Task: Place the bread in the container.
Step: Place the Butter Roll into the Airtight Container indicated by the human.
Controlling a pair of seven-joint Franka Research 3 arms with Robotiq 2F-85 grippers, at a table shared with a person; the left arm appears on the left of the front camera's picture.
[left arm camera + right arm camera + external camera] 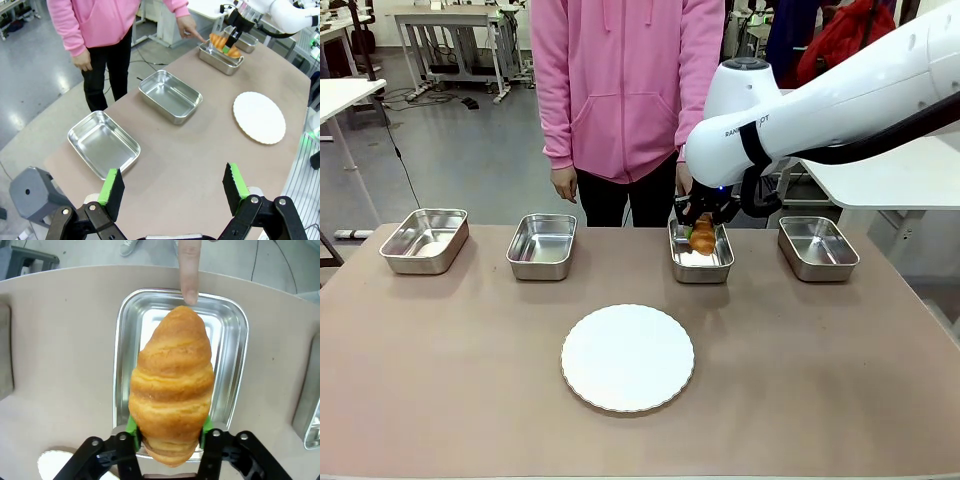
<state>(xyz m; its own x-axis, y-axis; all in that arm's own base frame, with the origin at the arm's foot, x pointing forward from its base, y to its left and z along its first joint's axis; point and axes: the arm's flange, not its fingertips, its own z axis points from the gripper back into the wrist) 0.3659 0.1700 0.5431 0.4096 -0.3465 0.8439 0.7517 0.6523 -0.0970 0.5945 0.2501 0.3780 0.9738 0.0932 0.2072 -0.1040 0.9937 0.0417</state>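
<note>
The bread (172,385), a golden-brown ridged croissant, hangs lengthwise just above the container (120,365), a shiny steel pan. My right gripper (170,432) is shut on its near end, green pads against both sides. From the front, the bread (702,236) sits in the right gripper (700,225) over the container (700,270), third pan from the left. A person's finger (190,270) points down at the pan's far rim. My left gripper (172,187) stands open with nothing in it, high over the table's left end.
A white scalloped plate (627,357) lies at the table's centre front. Three more steel pans stand in the same row: far left (424,240), second from the left (542,245) and far right (817,247). The person in a pink hoodie (620,80) stands at the far edge.
</note>
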